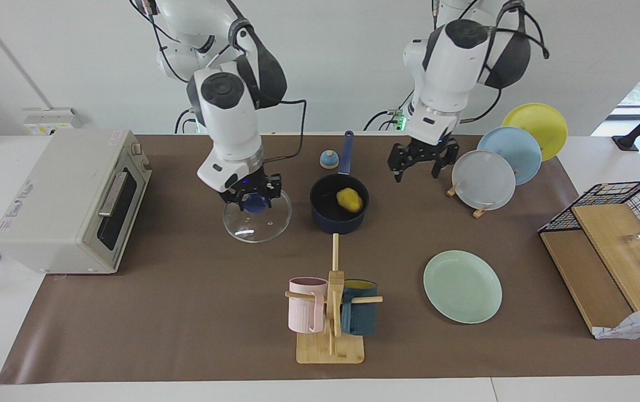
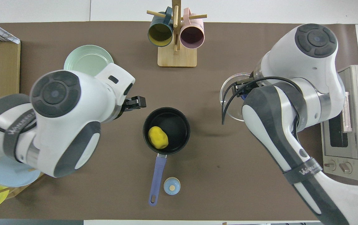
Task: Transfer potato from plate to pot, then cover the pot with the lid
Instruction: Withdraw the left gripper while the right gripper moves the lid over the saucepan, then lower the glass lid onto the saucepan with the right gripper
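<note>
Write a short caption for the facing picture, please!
Potato sits in pot; right gripper carries lid.

Open mouth of dark navy saucepan unobstructed from above; small blue-and-tan domed bell beside its long handle.
</note>
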Available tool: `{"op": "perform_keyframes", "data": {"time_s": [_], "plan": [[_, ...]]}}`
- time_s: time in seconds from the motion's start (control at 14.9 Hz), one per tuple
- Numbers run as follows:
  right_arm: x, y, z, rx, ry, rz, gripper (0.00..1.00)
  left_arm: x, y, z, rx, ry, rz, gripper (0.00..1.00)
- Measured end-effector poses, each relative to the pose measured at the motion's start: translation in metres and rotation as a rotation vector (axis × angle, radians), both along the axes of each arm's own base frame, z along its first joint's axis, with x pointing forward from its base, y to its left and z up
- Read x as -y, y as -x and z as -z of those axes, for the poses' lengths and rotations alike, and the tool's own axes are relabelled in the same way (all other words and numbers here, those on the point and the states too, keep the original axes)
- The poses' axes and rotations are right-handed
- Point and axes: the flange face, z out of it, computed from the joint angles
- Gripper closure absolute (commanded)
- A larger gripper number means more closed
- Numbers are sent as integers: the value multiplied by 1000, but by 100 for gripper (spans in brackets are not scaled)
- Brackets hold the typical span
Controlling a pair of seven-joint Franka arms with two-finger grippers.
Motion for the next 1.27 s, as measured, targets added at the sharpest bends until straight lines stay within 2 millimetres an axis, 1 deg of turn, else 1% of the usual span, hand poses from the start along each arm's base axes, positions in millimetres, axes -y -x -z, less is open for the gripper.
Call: {"op": "perform_keyframes", "data": {"time_s": [0.07, 0.13, 0.2, 0.33, 0.47, 0.54, 0.67, 0.74, 0.87, 1.0, 1.14, 1.27], "plan": [[-25, 11, -3, 4, -2, 22, 47, -25, -7, -11, 2, -6, 17, 0], [-45, 21, -4, 5, -3, 42, 51, -48, -13, -19, 7, -11, 33, 0], [-64, 30, -3, 8, -6, 61, 52, -68, -18, -22, 8, -17, 54, 0], [-98, 46, -2, 28, -24, 100, 52, -98, -24, -22, -2, -30, 108, 0], [-128, 64, 1, 33, -30, 116, 53, -118, -26, -22, -10, -37, 133, 0], [-143, 73, 5, 31, -31, 119, 53, -123, -25, -23, -16, -38, 136, 0], [-171, 88, 16, 36, -35, 127, 52, -126, -21, -26, -33, -40, 135, 0], [-180, 93, 24, 43, -25, 125, 52, -129, -20, -31, -39, -41, 130, 0], [-189, 96, 40, 38, -9, 117, 52, -135, -14, -45, -54, -42, 122, 0], [-188, 93, 48, 31, 2, 118, 53, -136, -7, -64, -74, -44, 119, 0], [-187, 91, 51, 29, 6, 121, 52, -136, -3, -84, -71, -42, 107, 0], [-186, 92, 53, 28, 7, 121, 52, -137, -3, -90, -61, -41, 98, 0]]}}
